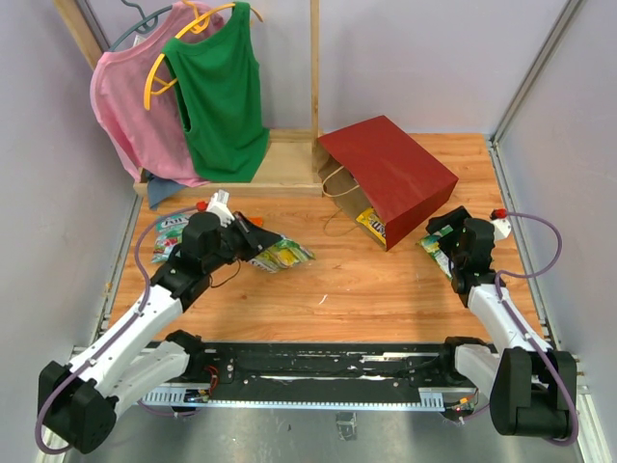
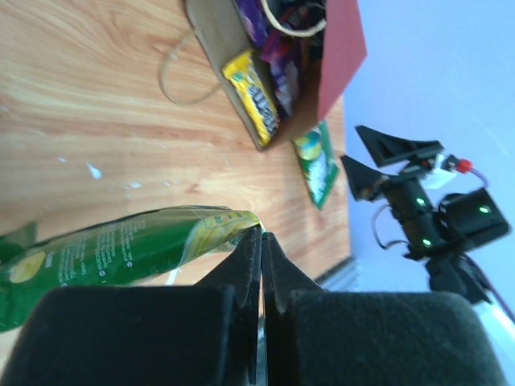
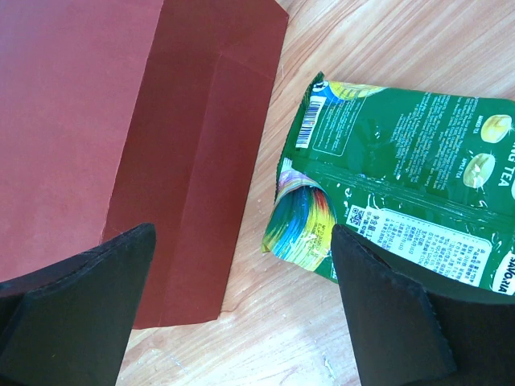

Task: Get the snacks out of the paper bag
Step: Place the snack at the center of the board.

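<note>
At one o'clock on the table, paper bag on its side, mouth toward seven, snacks inside at the mouth. Just off its five o'clock corner, first packet flat on the table. At nine o'clock, second packet; at eleven, clothes rack.

The top external camera looks down from above and behind the arm bases, far enough back to hold the whole table, both arms and the red paper bag lying toward the far right. The left wrist camera, rolled sideways, sits close behind its own jaws with a yellow-green packet at their tips. It looks low across the table to the bag's open mouth and the right gripper. The right wrist camera looks almost straight down, very near, at the bag's red wall and a dark green packet. All three views share that bag and that packet.
</note>
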